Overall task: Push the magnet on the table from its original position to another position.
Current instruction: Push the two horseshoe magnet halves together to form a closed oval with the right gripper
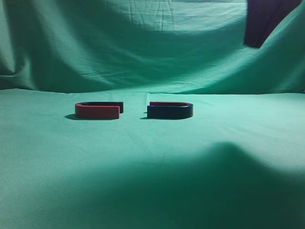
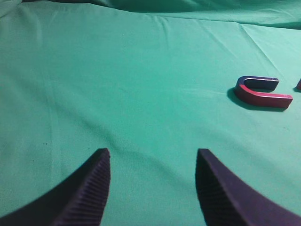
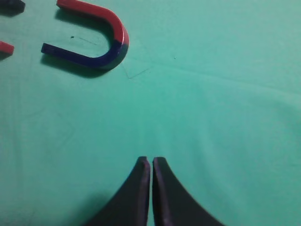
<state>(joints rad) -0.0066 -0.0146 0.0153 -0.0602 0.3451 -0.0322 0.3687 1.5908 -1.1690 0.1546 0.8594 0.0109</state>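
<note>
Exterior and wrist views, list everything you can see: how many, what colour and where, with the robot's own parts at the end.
horseshoe magnets: 2, each red and dark blue, lying flat side by side, apart, open ends facing each other; left magnet, right magnet
cloth: 1, green, covering the table and hung behind it
left gripper: 1, black, open, over bare cloth
right gripper: 1, black, shut, empty, near the right magnet, top right corner of the exterior view

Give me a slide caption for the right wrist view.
Closed right hand hovers over green cloth, short of a red-and-blue horseshoe magnet lying flat.
</note>
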